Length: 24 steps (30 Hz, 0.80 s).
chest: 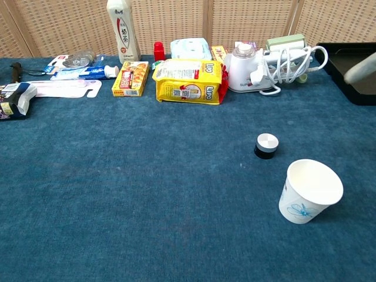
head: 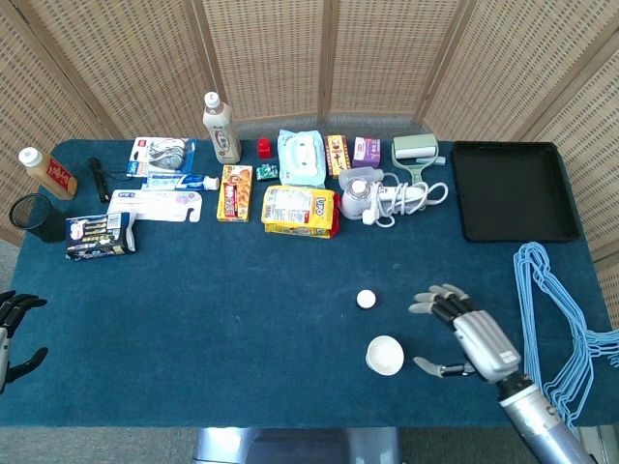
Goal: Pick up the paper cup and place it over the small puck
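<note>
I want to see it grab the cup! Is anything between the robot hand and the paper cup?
Nothing: in the head view, only bare blue tablecloth separates the right robot hand from the paper cup.

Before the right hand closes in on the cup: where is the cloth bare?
Bare cloth spans the middle, from the yellow snack bag down to the near edge, left of the puck and paper cup. The back row is crowded. The right hand hovers open right of the cup.
</note>
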Each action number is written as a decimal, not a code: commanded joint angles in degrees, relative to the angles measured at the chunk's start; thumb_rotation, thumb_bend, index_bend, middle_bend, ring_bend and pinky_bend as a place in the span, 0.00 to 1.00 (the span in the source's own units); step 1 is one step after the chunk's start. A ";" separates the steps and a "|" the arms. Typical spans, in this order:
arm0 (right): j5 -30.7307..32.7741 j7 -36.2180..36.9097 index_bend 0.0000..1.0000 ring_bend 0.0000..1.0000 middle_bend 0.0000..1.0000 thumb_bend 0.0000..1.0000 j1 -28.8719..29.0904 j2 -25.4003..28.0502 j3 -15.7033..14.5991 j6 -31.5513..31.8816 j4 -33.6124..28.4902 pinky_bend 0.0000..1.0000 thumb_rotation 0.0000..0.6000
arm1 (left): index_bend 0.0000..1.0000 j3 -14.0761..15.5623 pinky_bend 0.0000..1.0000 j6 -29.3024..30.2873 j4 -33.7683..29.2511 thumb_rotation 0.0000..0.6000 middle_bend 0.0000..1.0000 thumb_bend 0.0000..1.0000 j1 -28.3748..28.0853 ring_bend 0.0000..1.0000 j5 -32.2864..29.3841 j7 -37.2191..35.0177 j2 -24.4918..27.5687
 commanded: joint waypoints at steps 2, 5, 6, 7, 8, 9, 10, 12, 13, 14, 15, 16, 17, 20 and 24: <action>-0.81 -4.02 0.26 0.13 0.21 0.29 2.09 -3.03 -0.57 -3.03 -0.71 0.05 0.72 | 0.28 -0.19 0.18 -0.08 -0.55 1.00 0.28 0.18 -0.37 0.16 0.35 0.47 0.38; 0.24 -8.52 0.26 0.13 0.20 0.27 3.01 -4.97 -0.23 -4.55 -0.93 0.05 0.72 | 0.28 -0.26 0.18 -0.32 -0.98 1.00 0.28 0.18 -0.72 0.16 0.62 0.81 0.48; 0.84 -10.18 0.26 0.12 0.20 0.26 3.10 -5.69 -0.07 -4.80 -0.79 0.04 0.72 | 0.28 -0.26 0.18 -0.43 -1.08 1.00 0.28 0.18 -0.83 0.16 0.70 0.83 0.49; 1.82 -12.75 0.26 0.12 0.20 0.25 3.10 -6.61 0.16 -4.99 -0.53 0.04 0.72 | 0.28 -0.24 0.18 -0.57 -1.14 1.00 0.28 0.18 -0.94 0.16 0.75 0.82 0.50; 2.52 -14.75 0.26 0.12 0.20 0.25 3.07 -7.27 0.26 -5.12 -0.35 0.04 0.72 | 0.28 -0.24 0.18 -0.67 -1.18 1.00 0.28 0.18 -1.02 0.16 0.75 0.80 0.50; 3.25 -16.61 0.26 0.12 0.20 0.25 2.96 -7.91 0.28 -5.20 -0.34 0.04 0.72 | 0.28 -0.25 0.18 -0.79 -1.19 1.00 0.28 0.18 -1.10 0.16 0.72 0.80 0.51; 3.94 -18.29 0.26 0.12 0.20 0.25 2.85 -8.51 0.26 -5.24 -0.44 0.04 0.72 | 0.28 -0.26 0.18 -0.90 -1.19 1.00 0.28 0.18 -1.16 0.16 0.67 0.81 0.53; 5.37 -22.01 0.26 0.12 0.19 0.24 2.63 -9.74 0.20 -5.29 -0.64 0.04 0.72 | 0.28 -0.31 0.18 -1.08 -1.16 1.00 0.28 0.18 -1.33 0.16 0.63 0.85 0.55; 5.88 -23.29 0.27 0.12 0.19 0.24 2.56 -10.17 0.19 -5.24 -0.74 0.04 0.72 | 0.28 -0.33 0.18 -1.13 -1.17 1.00 0.28 0.18 -1.40 0.16 0.65 0.85 0.55; 6.35 -24.61 0.27 0.12 0.19 0.24 2.53 -10.58 0.13 -5.29 -0.74 0.04 0.72 | 0.28 -0.34 0.18 -1.16 -1.19 1.00 0.28 0.18 -1.47 0.16 0.70 0.85 0.56; 6.86 -25.90 0.27 0.12 0.19 0.24 2.54 -10.89 0.03 -5.48 -0.75 0.04 0.72 | 0.28 -0.35 0.18 -1.19 -1.22 1.00 0.28 0.18 -1.54 0.16 0.77 0.85 0.54; 7.38 -27.12 0.28 0.12 0.19 0.24 2.60 -11.15 -0.13 -5.80 -0.80 0.04 0.72 | 0.28 -0.36 0.18 -1.21 -1.21 1.00 0.28 0.18 -1.61 0.16 0.83 0.84 0.50; 8.00 -28.18 0.28 0.12 0.19 0.24 2.64 -11.41 -0.24 -6.09 -0.90 0.04 0.72 | 0.28 -0.36 0.18 -1.24 -1.17 1.00 0.28 0.18 -1.66 0.16 0.87 0.81 0.45; 10.15 -31.40 0.28 0.12 0.19 0.24 2.79 -12.29 -0.47 -6.79 -1.11 0.04 0.72 | 0.28 -0.28 0.18 -1.55 -0.93 1.00 0.28 0.18 -1.81 0.16 0.73 0.72 0.31; 11.75 -33.69 0.28 0.12 0.19 0.24 2.97 -12.88 -0.75 -7.22 -1.43 0.04 0.72 | 0.28 -0.26 0.18 -1.65 -0.65 1.00 0.28 0.18 -1.87 0.16 0.56 0.49 0.15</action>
